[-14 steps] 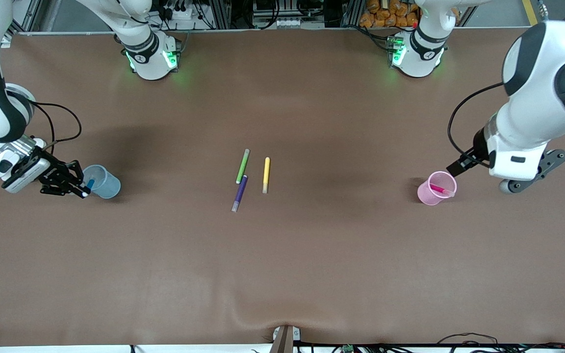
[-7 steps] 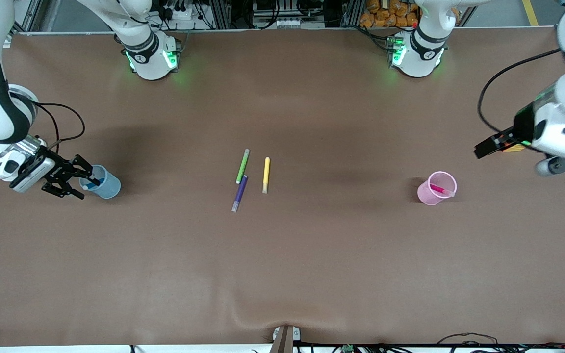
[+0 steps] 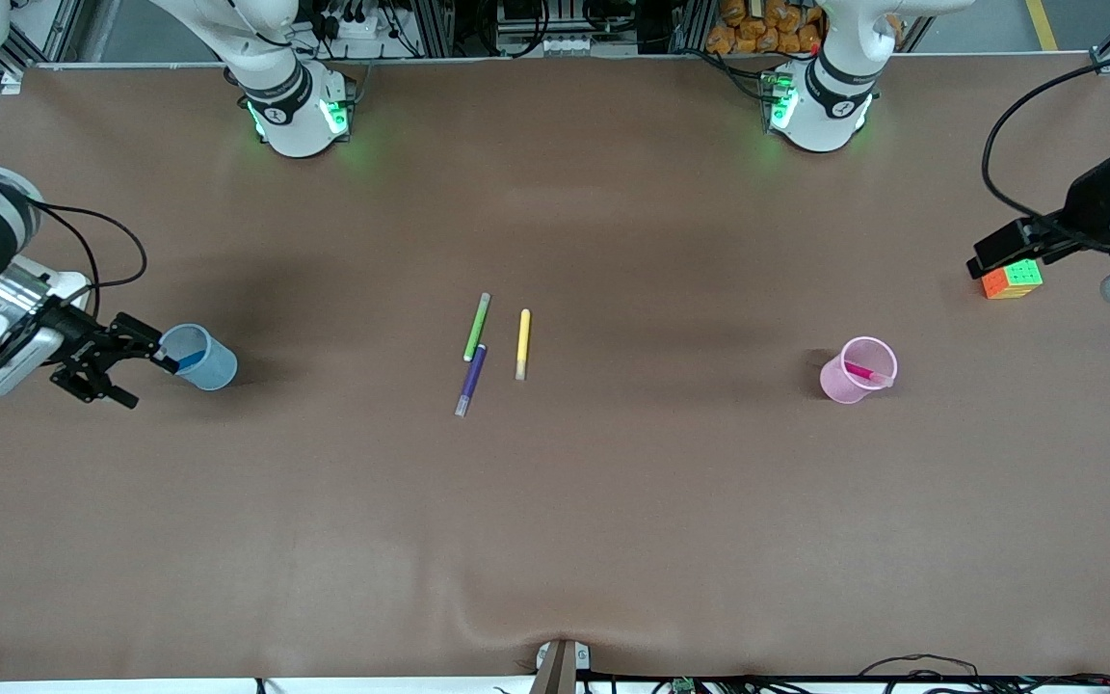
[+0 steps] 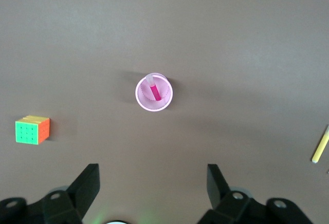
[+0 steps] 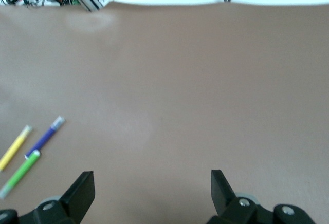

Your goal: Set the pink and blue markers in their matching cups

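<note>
The right gripper [image 3: 107, 371] now stands wide, backed off the blue cup [image 3: 200, 357] holding the blue marker [image 3: 191, 360]; the left gripper [image 4: 152, 188], wide, has risen from the pink cup [image 3: 858, 370], uncovering a cube [image 3: 1012, 279]

A wide table [image 3: 613, 501] covered in a plain brown mat fills nearly the whole front view. The mat is smooth except for a small wrinkle at the middle of the edge nearest the camera. Along the edge where the bases stand runs a metal frame [image 3: 555, 29] crowded with cables. Soft, even light falls from above, leaving faint shadows and green glows.
</note>
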Tool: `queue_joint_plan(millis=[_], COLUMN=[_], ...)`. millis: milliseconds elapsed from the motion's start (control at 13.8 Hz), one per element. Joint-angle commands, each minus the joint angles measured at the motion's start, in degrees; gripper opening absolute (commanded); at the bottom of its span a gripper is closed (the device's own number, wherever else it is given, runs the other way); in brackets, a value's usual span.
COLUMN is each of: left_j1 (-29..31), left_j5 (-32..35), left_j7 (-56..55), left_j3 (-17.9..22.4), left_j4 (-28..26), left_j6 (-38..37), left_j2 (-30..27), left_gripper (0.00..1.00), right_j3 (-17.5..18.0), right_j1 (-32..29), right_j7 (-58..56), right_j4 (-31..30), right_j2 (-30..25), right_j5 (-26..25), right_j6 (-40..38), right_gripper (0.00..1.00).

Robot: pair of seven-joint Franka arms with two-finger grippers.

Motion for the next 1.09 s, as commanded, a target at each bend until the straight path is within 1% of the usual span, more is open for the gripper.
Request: queue_joint_plan(millis=[0,72,217,290,362,435,507,580,725,797,870,942,1014], left_j1=[-2.4,-2.4,-3.0,-3.1,-3.7,-4.6,-4.8,-4.8,-4.7,-4.3,-4.1,-4.0,-3.9], left_j5=[-0.9,-0.8,0.2,1.1,2.4,3.9,4.7,4.8,5.4,6.8,6.8,6.6,6.4], left_j7=[3.3,4.6,7.2,7.3,7.3,7.3,7.3,7.3,7.3,7.3,7.3,7.4,7.3], left_j3=[2.6,2.7,2.8,2.7,2.5,2.5,2.4,2.4,2.3,1.8,1.2,1.2,1.2], left_j4=[-2.8,-3.0,-3.1,-3.1,-3.2,-3.5,-3.6,-3.8,-3.8,-3.8,-3.5,-3.4,-3.3], left_j6=[-0.2,-0.1,0.0,0.1,0.3,0.4,0.7,1.5,2.1,2.1,2.1,2.1,2.1], left_j2=[-4.0,-4.2,-4.9,-5.0,-5.3,-5.4,-5.9,-6.2,-6.5,-6.4,-6.2,-6.2,-6.0], left_gripper=[0.97,0.98,1.00,1.00,1.00,1.00,1.00,1.00,1.00,1.00,1.00,1.00,1.00], right_j3=[0.0,0.1,0.1,0.0,-0.5,-3.4,-8.2,-11.9,-12.5,-12.3,-12.1,-12.1,-12.1], right_j1=[2.2,2.5,4.5,5.2,6.5,9.2,14.2,17.8,19.0,19.2,19.3,19.2,18.9], right_j7=[3.4,7.7,18.2,23.4,28.7,32.3,33.2,33.6,35.0,39.7,47.7,55.5,59.7], right_j4=[3.5,4.7,7.2,8.2,9.8,11.6,13.9,16.2,23.1,27.2,30.3,32.4,33.9], right_j2=[0.0,0.1,0.0,0.0,0.0,0.0,0.1,0.1,0.8,1.1,1.0,0.7,0.6], right_j5=[-0.1,-1.8,-8.6,-11.2,-12.9,-13.1,-14.3,-17.6,-25.7,-30.1,-32.2,-32.7,-33.3], right_j6=[-0.6,-0.6,-0.9,-2.2,-5.6,-7.5,-7.8,-8.2,-10.4,-13.6,-18.5,-24.0,-28.4], right_gripper=[1.00,1.00,1.00,1.00,1.00,1.00,1.00,1.00,1.00,1.00,1.00,1.00,1.00])
